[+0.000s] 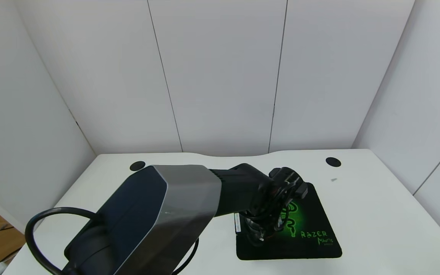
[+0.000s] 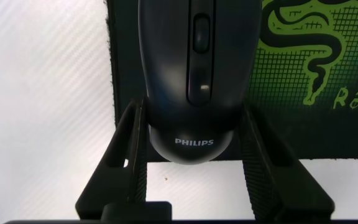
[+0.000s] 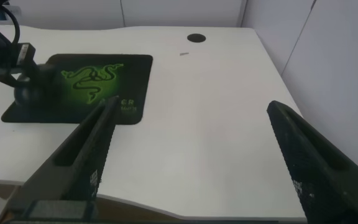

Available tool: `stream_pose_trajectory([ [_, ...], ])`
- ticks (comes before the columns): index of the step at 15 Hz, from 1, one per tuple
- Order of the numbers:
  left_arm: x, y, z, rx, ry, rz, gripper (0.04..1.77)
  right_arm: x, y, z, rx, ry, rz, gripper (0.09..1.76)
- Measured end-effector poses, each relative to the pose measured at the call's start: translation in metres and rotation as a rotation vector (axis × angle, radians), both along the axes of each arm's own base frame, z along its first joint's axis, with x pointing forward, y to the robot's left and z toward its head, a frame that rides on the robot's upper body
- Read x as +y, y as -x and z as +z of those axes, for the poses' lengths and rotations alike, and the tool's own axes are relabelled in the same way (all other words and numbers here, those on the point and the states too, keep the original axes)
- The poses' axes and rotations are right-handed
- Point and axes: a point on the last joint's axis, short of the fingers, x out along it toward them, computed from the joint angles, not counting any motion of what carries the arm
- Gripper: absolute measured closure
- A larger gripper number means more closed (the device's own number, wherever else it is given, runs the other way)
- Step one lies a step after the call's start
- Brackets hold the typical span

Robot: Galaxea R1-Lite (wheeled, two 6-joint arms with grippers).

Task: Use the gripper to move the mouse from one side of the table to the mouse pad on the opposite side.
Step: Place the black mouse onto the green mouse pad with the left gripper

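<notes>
Mouse held over the mouse pad

The glossy black mouse (image 2: 190,74), lettered "PHILIPS", is clamped by the left gripper (image 2: 191,140) above the mouse pad (image 1: 311,225).

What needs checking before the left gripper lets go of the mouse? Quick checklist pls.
1. Philips mouse between the left gripper fingers: ok, fingers flank both sides.
2. Mouse over the Razer mouse pad: ok, over the pad's left part, its rear hangs past the edge.
3. Mouse resting on the pad: cannot tell.
4. Drop spot free of other items: ok, none seen.
5. Right gripper away from the pad: ok, open in front of the table.
</notes>
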Motion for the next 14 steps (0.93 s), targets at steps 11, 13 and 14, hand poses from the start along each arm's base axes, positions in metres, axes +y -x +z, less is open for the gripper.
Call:
stream_pose_trajectory([
  [11, 0.000, 0.000, -0.010, 0.034, -0.020, -0.012, 0.91, 0.000, 0.000, 0.000, 0.000, 0.000, 0.000, 0.14],
  [13, -0.001, -0.001, -0.014, 0.036, -0.022, -0.011, 0.91, 0.000, 0.000, 0.000, 0.000, 0.000, 0.000, 0.14],
  [14, -0.001, -0.001, -0.015, 0.037, -0.023, -0.011, 0.91, 0.000, 0.000, 0.000, 0.000, 0.000, 0.000, 0.14],
])
